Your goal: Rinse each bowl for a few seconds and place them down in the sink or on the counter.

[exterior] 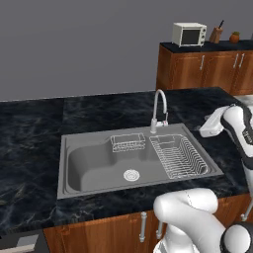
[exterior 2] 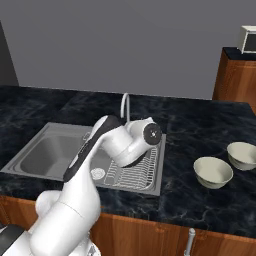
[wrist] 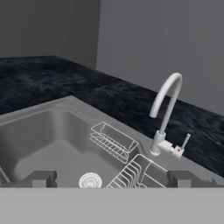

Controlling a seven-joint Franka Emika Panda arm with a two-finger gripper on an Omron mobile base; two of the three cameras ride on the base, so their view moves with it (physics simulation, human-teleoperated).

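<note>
**A:** Start at the gripper (wrist: pixel 112 178): in the hand view its two dark fingertips stand spread wide apart with nothing between them, and it looks down over the sink (wrist: pixel 39 131).

**B:** So it's aimed at the basin, with the faucet (wrist: pixel 165 109) ahead and to the right and the drain (wrist: pixel 90 180) just beyond the tips?

**A:** Right, and the little wire basket (wrist: pixel 113 141) sits between drain and faucet, with the ribbed rack (wrist: pixel 135 175) off to one side. But neither of the bowls is in there.

**B:** Where are they, then?

**A:** Look at the right base view. The arm (exterior 2: pixel 100 150) leans over the rack end of the sink, and the two bowls sit on the counter (exterior 2: pixel 200 125), well off to the robot's right. The near bowl (exterior 2: pixel 213 171) is upright with its rim up, and the far bowl (exterior 2: pixel 243 154) is just beside it, further right.

**B:** So the hand is pointing the wrong way.

**A:** I'd say so. The gripper faces the basin while the bowls lie off to its right, clear of the sink's edge. My guess is that the next move calls for a swing rightward, toward the near bowl first. Being round, the bowls have no long axis to line up with.
</note>
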